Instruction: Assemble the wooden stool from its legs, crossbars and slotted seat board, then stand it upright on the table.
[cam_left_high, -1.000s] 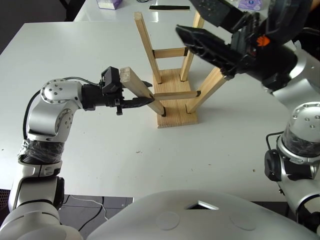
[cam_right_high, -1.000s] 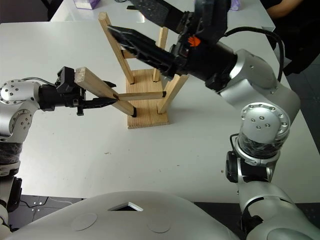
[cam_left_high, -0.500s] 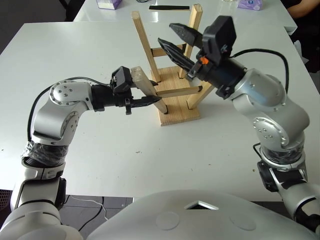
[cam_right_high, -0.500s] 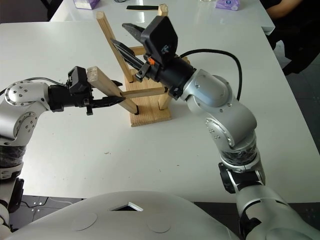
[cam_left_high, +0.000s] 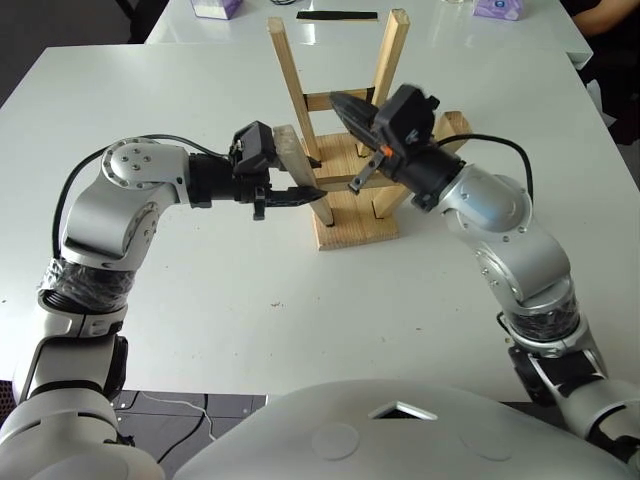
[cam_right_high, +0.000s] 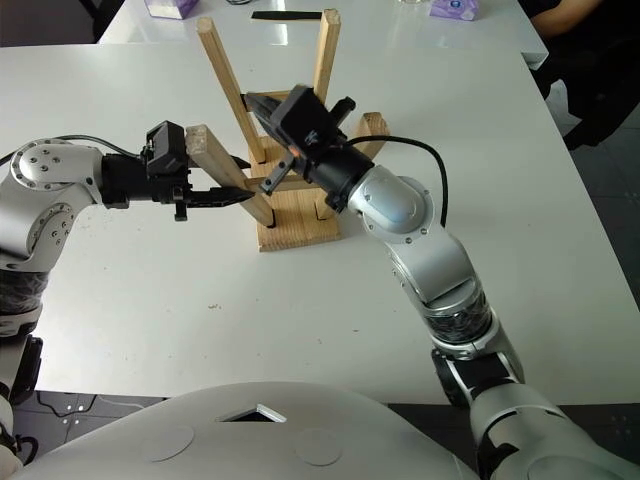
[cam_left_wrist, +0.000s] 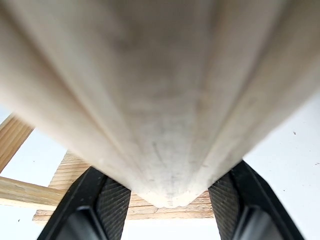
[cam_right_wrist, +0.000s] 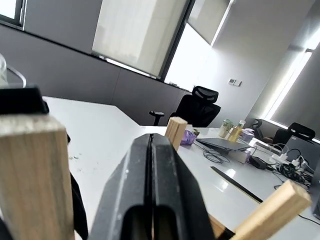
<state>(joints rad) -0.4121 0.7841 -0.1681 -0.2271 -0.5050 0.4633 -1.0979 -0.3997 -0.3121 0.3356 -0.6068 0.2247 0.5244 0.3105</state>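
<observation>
The wooden stool lies upside down on the white table, its slotted seat board flat and its legs pointing up. Two far legs stand tall with a crossbar between them. My left gripper is shut on the near-left leg, which fills the space between its pads. A second crossbar runs to the near-right leg. My right gripper is shut with nothing in it and hovers among the legs above this crossbar; its fingers are pressed together.
At the table's far edge lie a tissue box, a black strip and a purple box. Bare table stretches in front of the stool and to both sides.
My right arm has swung down from high above into the stool's legs, and its fingers have gone from spread to shut. My left gripper has shifted the held leg slightly toward the stool.
</observation>
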